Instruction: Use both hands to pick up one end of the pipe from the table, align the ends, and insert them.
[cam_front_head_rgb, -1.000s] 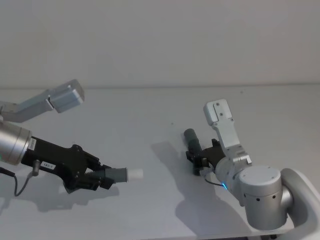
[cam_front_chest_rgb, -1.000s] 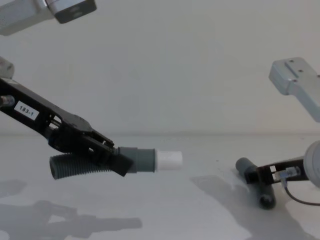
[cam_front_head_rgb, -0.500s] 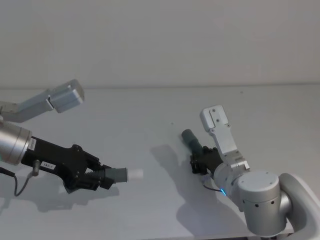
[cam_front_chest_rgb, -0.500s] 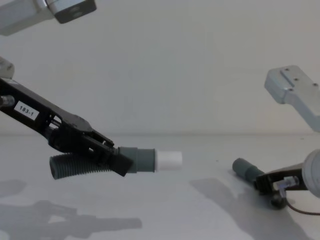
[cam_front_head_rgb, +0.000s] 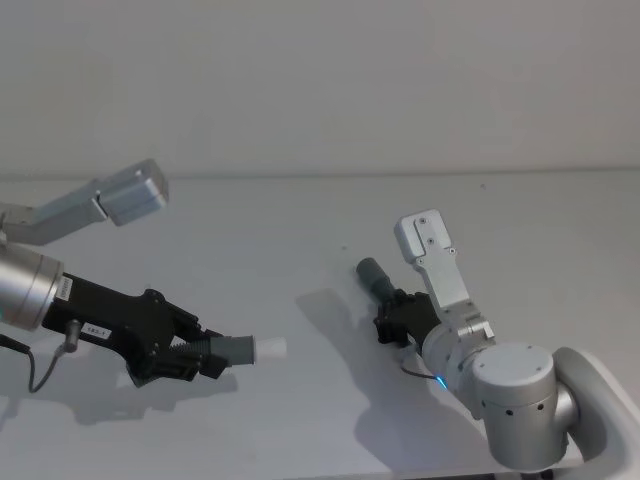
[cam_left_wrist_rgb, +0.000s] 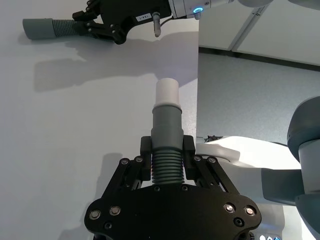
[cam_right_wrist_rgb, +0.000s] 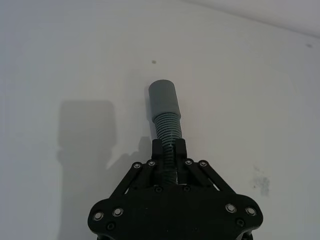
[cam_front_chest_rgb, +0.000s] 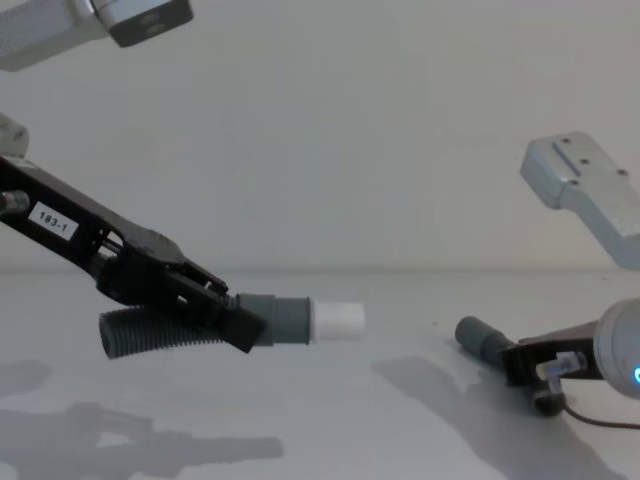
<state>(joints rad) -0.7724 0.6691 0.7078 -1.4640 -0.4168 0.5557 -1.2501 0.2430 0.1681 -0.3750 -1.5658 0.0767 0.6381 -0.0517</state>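
- White table (cam_front_head_rgb: 300, 220) with a pale wall behind.
- Left gripper (cam_front_chest_rgb: 245, 325): fingers are closed on the ribbed part of the plug hose (cam_front_chest_rgb: 285, 320), just behind its cuff. It holds the hose off the table, roughly level.
- White tip (cam_front_chest_rgb: 338, 319) sticks out past the fingertips and points toward the right gripper's side. The ribbed tail (cam_front_chest_rgb: 150, 335) trails behind and below the fingers.
- Gripping close to the cuff probably stops the bendy hose from flopping, so the tip can be aimed.
- Right gripper (cam_front_head_rgb: 392, 322): fingers are closing on the ribs of the socket hose (cam_front_head_rgb: 377, 273), with only a short length beyond the fingertips.
- Socket cuff (cam_right_wrist_rgb: 162, 102) sits out past the fingertips. It aims away from the robot and a little to its left, not at the white tip.
- Socket hose looks low, probably still on the table, going by the shadow (cam_right_wrist_rgb: 85, 127) close beside it; not certain.
- Only the plug hose is held so far, so the pickup isn't done yet.
- The ends are well apart and not yet on one line, and the current step is judged to be still grasping the socket hose.
- Next move likely has the right gripper finishing its close, then opening again.
- The risk is an angled meeting, which would bend the ribs instead of seating the tip.
- No containers as such. The socket cuff is the only receiver, with nothing in it so far. Its mouth can't be made out.
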